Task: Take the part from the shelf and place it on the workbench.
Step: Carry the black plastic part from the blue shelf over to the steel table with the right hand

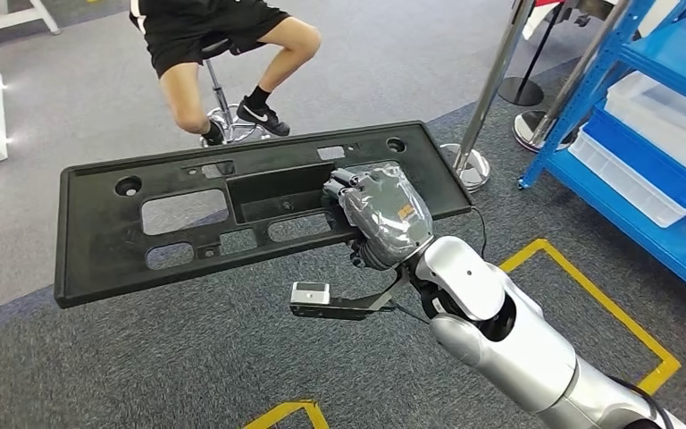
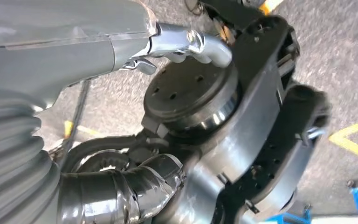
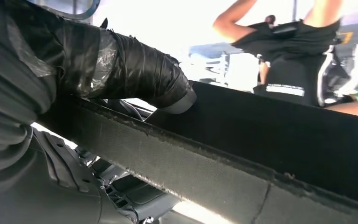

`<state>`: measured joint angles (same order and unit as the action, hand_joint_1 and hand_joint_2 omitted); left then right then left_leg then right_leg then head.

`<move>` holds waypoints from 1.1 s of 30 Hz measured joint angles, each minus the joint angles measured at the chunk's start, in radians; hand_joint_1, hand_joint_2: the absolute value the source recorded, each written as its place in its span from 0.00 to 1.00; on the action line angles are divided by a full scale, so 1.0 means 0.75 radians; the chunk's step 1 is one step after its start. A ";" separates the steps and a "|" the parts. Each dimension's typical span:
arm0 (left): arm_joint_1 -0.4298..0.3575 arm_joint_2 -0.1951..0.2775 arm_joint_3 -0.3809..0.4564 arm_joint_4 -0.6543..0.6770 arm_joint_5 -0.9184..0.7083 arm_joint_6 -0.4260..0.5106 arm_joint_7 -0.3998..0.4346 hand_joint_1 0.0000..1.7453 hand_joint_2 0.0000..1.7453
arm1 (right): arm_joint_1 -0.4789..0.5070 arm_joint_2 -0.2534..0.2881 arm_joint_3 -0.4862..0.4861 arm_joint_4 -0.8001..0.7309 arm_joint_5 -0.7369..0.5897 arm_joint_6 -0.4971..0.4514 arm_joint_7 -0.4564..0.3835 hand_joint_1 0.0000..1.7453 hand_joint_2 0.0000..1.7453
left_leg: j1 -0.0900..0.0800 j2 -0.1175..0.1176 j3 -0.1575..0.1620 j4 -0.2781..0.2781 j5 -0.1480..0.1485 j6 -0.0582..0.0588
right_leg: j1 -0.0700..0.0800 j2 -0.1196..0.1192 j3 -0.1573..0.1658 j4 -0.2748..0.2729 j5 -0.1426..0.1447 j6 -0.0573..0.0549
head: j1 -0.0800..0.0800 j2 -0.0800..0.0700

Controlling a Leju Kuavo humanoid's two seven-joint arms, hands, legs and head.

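The part (image 1: 188,214) is a long black plastic panel with several cut-outs, held level above the grey carpet in the head view. My right hand (image 1: 380,219), in its grey cover, grips the panel near its right end, fingers over the top face. In the right wrist view the taped thumb (image 3: 140,70) presses on the panel's black edge (image 3: 261,135). My left hand (image 2: 51,154) hangs low; the left wrist view has its ribbed cover and taped thumb (image 2: 135,186), with nothing in them.
A person (image 1: 223,45) sits on a stool just beyond the panel. The blue shelf (image 1: 652,134) with white and blue bins stands at the right, silver posts (image 1: 491,80) beside it. Yellow tape (image 1: 589,295) marks the floor below my arm.
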<state>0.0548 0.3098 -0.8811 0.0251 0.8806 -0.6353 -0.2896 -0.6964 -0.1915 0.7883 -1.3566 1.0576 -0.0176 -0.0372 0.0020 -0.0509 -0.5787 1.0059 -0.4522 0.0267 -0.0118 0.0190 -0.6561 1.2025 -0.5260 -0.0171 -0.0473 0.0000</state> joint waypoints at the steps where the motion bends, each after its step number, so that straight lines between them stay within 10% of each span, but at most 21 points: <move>1: -0.002 -0.025 0.001 0.000 -0.016 0.041 -0.017 0.00 1.00 | 0.000 -0.001 -0.004 0.000 0.004 0.000 0.008 1.00 1.00 | -0.002 -0.017 -0.009 0.010 0.001 -0.003 | -0.002 0.029 0.048 -0.086 0.027 -0.003 | 0.000 0.000; 3: -0.015 -0.091 0.001 -0.001 -0.039 0.130 -0.042 0.00 1.00 | 0.003 -0.004 -0.013 -0.004 0.013 -0.001 0.026 1.00 1.00 | -0.001 -0.051 -0.030 0.025 0.006 -0.014 | -0.004 0.069 0.097 -0.184 0.041 -0.003 | -0.001 0.000; 6: -0.021 -0.159 0.006 -0.001 -0.047 0.179 -0.041 0.00 1.00 | 0.007 -0.005 -0.021 -0.011 0.024 0.001 0.035 1.00 1.00 | 0.003 -0.081 -0.049 0.022 0.018 -0.038 | -0.006 0.039 0.103 -0.208 0.047 -0.012 | 0.000 0.000; 10: -0.026 -0.179 0.013 0.000 -0.048 0.164 -0.037 0.00 1.00 | 0.006 -0.003 -0.029 -0.023 0.029 0.002 0.037 1.00 1.00 | 0.006 0.038 -0.142 0.224 -0.097 -0.064 | -0.009 -0.030 0.117 -0.238 0.064 -0.029 | -0.006 0.000; 13: -0.030 -0.182 0.016 0.000 -0.052 0.160 -0.044 0.00 1.00 | 0.009 -0.004 -0.032 -0.023 0.030 0.004 0.039 1.00 1.00 | 0.011 0.045 -0.197 0.357 -0.131 -0.078 | -0.005 -0.086 0.115 -0.237 0.063 -0.029 | -0.006 0.000; 17: -0.024 -0.186 0.017 0.000 -0.062 0.170 -0.043 0.00 1.00 | 0.009 -0.004 -0.034 -0.024 0.031 0.004 0.039 1.00 1.00 | 0.004 0.113 -0.034 0.059 -0.001 -0.073 | 0.003 -0.143 0.117 -0.231 0.054 -0.014 | -0.006 0.000; 21: -0.021 -0.189 0.017 0.000 -0.058 0.171 -0.041 0.00 1.00 | 0.007 -0.003 -0.037 -0.025 0.031 0.005 0.039 1.00 1.00 | -0.009 0.095 -0.021 0.005 0.008 -0.029 | 0.006 -0.178 0.115 -0.223 0.045 0.011 | -0.005 0.000; 25: -0.029 -0.196 0.017 0.000 -0.056 0.168 -0.041 0.00 1.00 | 0.009 -0.003 -0.040 -0.027 0.034 0.006 0.038 1.00 1.00 | -0.006 0.045 -0.020 -0.005 0.020 0.003 | -0.003 -0.054 0.027 -0.023 -0.071 0.025 | -0.004 0.000; 28: -0.034 -0.202 0.017 0.000 -0.052 0.164 -0.032 0.00 1.00 | 0.013 -0.004 -0.041 -0.026 0.042 0.012 0.037 1.00 1.00 | -0.012 -0.004 -0.025 0.000 0.022 0.010 | 0.004 -0.028 -0.068 0.154 -0.115 0.018 | -0.004 0.000; 33: -0.042 -0.209 0.020 0.000 -0.044 0.158 -0.012 0.00 1.00 | 0.005 -0.005 -0.041 -0.026 0.051 0.017 0.035 1.00 1.00 | -0.013 -0.092 -0.038 0.021 0.022 0.002 | 0.010 0.077 0.072 -0.173 0.064 -0.015 | -0.006 0.000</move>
<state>0.0235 0.1533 -0.8658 0.0252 0.8473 -0.5171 -0.2984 -0.6930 -0.1951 0.7576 -1.3761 1.0960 -0.0047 -0.0112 -0.0074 -0.1198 -0.6071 1.0214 -0.4356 0.0281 -0.0044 0.0768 -0.6022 1.0730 -0.4782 -0.0285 -0.0515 0.0000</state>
